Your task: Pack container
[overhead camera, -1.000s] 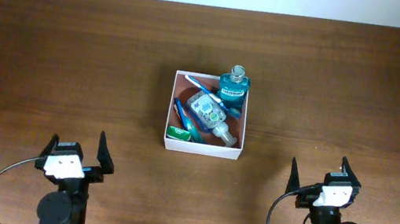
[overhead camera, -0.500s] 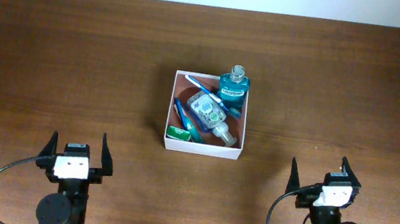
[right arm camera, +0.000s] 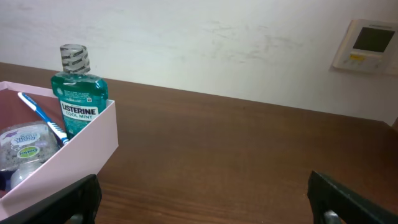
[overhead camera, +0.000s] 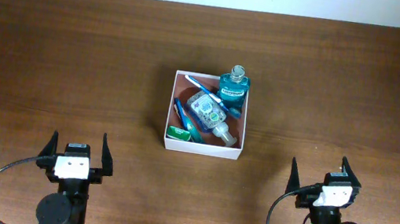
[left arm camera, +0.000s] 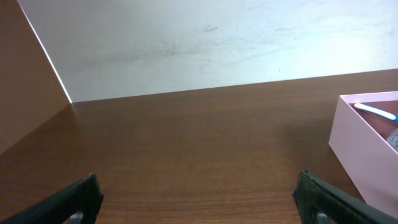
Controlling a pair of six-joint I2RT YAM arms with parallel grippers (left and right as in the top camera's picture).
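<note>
Hidden / unclear: the container [overhead camera: 202,148] is cut by the right edge of the left wrist view. Only one pale corner shows there, with the end of a toothbrush [left arm camera: 376,112] over its rim. The right wrist view cuts it at the left and bottom edges.

The contents overlap in the overhead view. A clear pump bottle [overhead camera: 210,113] lies across the container's middle, and the toothbrush slants over its upper end. A green item [overhead camera: 178,132] in the near-left corner and a blue item [overhead camera: 180,112] by the left wall are too small and too covered to identify. A teal bottle [overhead camera: 234,85] stands upright in the far-right corner; the right wrist view reads its label as Listerine Cool Mint. Each wrist view shows only dark finger ends [left arm camera: 71,199] at its bottom corners.

Arms: the left gripper [overhead camera: 79,142] sits near-left of the container, well apart from it, fingers pointing toward the far wall. The right gripper [overhead camera: 319,168] sits near-right of the container, equally clear of it and aimed the same way. Neither touches the table [overhead camera: 50,50].

Claws: both are spread wide with nothing between the fingers.

Container: flat on the wood table, beyond both grippers and between their lines.
</note>
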